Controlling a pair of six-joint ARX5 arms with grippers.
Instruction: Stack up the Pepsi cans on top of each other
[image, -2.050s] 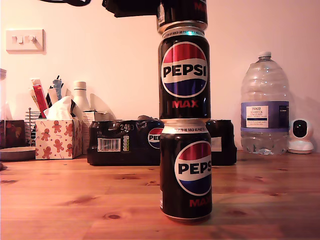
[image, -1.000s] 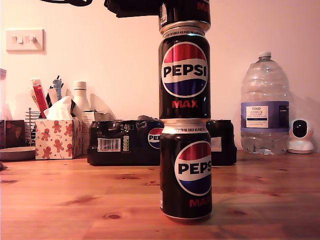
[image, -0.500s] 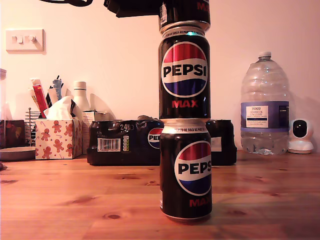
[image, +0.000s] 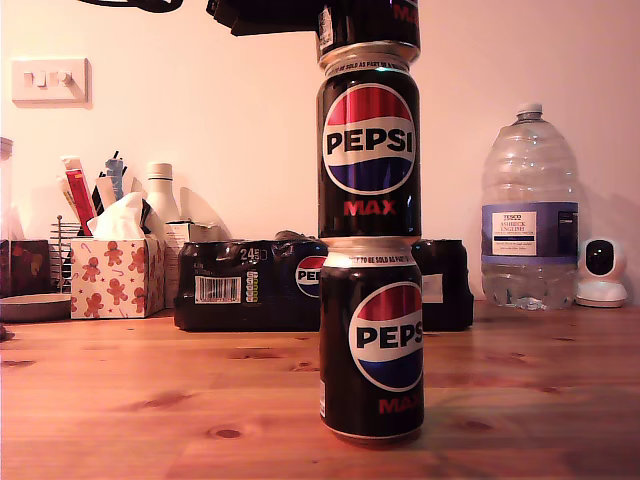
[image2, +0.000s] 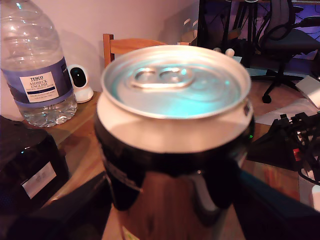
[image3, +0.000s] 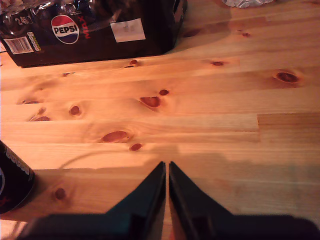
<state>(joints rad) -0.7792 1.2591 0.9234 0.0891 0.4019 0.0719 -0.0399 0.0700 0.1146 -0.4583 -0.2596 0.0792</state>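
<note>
Three black Pepsi cans stand in one column on the wooden table in the middle of the exterior view. The bottom can carries the middle can, and the top can rests on that one, cut off by the picture's upper edge. My first gripper reaches in from the exterior view's left and is shut on the top can, whose silver lid fills the first wrist view with a dark finger on each side. My second gripper hovers shut over bare wood, beside a can.
Behind the stack lie a black Pepsi multipack, a large water bottle, a small white camera and a tissue box. The first wrist view shows a chair back beyond the table.
Two seconds ago the top can and my first gripper sat slightly further toward the exterior view's left; they shifted a little right and have stayed still since.
</note>
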